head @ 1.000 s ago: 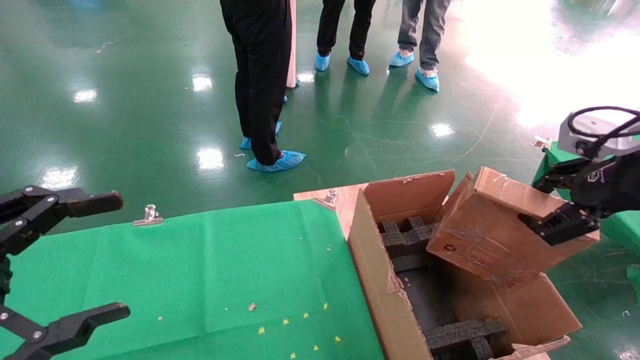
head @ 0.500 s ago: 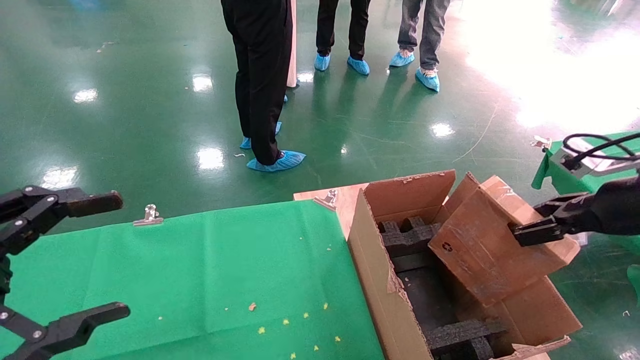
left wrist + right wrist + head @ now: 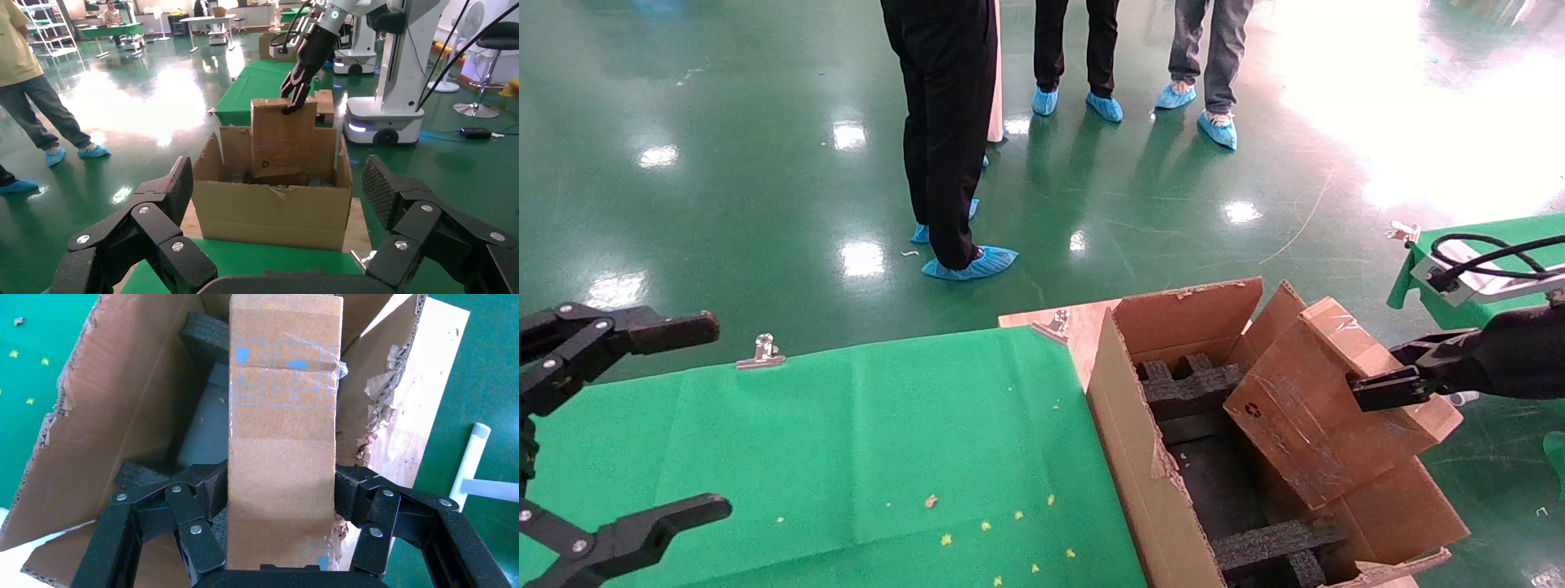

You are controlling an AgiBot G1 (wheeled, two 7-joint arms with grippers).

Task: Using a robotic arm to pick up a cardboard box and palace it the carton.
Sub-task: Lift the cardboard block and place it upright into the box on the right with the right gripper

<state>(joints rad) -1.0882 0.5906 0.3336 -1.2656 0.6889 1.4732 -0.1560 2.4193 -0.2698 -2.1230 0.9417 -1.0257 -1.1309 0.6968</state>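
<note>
The small brown cardboard box [image 3: 1312, 408] hangs tilted, its lower end inside the large open carton [image 3: 1128, 441] at the table's right end. My right gripper [image 3: 1387, 384] is shut on the box's upper end, reaching in from the right. In the right wrist view the fingers [image 3: 208, 485] press both sides of the box [image 3: 283, 435], above the carton [image 3: 116, 422]. My left gripper [image 3: 703, 418] stays open and empty over the green cloth at far left. Its wrist view shows the carton [image 3: 269, 211], the box [image 3: 283, 138] and the right gripper [image 3: 295, 97] beyond.
Black foam blocks [image 3: 1185, 388] sit inside the carton. Green cloth [image 3: 862, 441] covers the table, held by metal clips [image 3: 762, 353]. People in blue shoe covers [image 3: 968, 263] stand on the floor beyond. Another green table [image 3: 1491, 245] is at the right.
My right gripper has come down and turned flatter, lowering the cardboard box deeper into the carton. The left arm has not moved.
</note>
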